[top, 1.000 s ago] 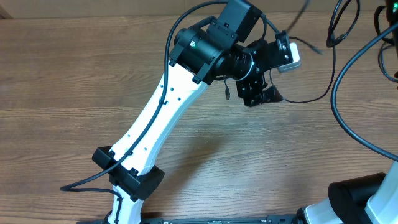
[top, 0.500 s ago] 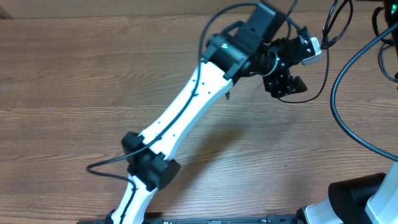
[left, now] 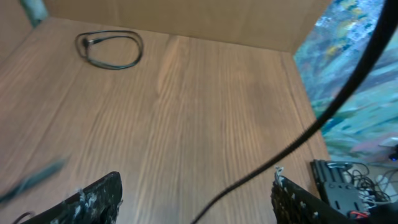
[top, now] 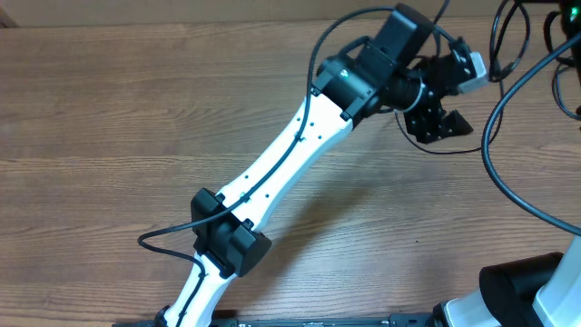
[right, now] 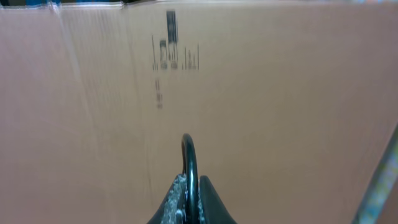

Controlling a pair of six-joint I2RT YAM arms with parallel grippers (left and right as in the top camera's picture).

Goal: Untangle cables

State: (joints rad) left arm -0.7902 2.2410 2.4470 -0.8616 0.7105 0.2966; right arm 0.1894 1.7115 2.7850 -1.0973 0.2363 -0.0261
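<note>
Cable coil (left: 89,56) lies at the table's (left: 186,124) far corner, which we see only past an arm cord (left: 311,134) from the wide-open left gripper (left: 196,180), while the right gripper (right: 188,188) pinches a strand (right: 188,152) facing cardboard (right: 280,93).

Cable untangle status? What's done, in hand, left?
Early to midway, I'd guess. Done: one coiled cable lies by itself on the table. In hand: right tool is shut on a thin cable loop, held before a cardboard wall; left tool is open, empty. Left: black strands cross at the overhead's top right; count unclear.
</note>
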